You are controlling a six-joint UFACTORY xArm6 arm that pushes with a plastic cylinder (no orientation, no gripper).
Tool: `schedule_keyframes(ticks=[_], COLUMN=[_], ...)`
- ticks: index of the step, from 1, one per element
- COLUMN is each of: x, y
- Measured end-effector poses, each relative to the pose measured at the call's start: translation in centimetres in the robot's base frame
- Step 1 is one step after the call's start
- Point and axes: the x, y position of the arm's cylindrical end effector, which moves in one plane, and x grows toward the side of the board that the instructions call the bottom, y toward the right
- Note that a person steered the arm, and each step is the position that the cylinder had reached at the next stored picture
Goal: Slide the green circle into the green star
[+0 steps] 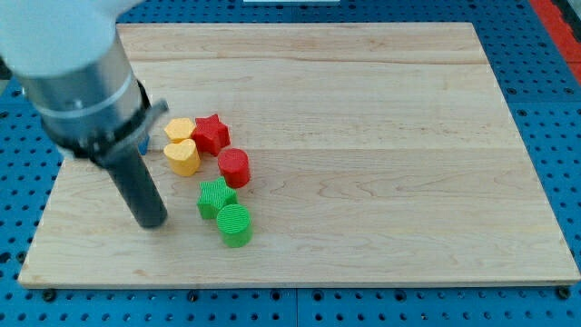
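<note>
- My tip (151, 223): lower end of the dark rod, on the wooden board (381, 136), left of the green pair and apart from them; the arm carries no pincer, so nothing clamps.
- Yellow hexagon (179, 129) and yellow heart (183, 157): touching, far-left cluster.
- Red star (211, 133): just right of the hexagon.
- Green star (215, 197): near side of the cluster.
- Green circle (235, 224): touching the green star's near-right edge.
- Red cylinder (233, 167): just beyond the green star.
</note>
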Motion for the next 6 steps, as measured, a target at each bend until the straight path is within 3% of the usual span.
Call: schedule_keyframes(ticks=[1, 2, 4, 6], x=[2.1, 1.2, -0.3, 2.0], y=[4.4, 12.2, 20.3, 19.0])
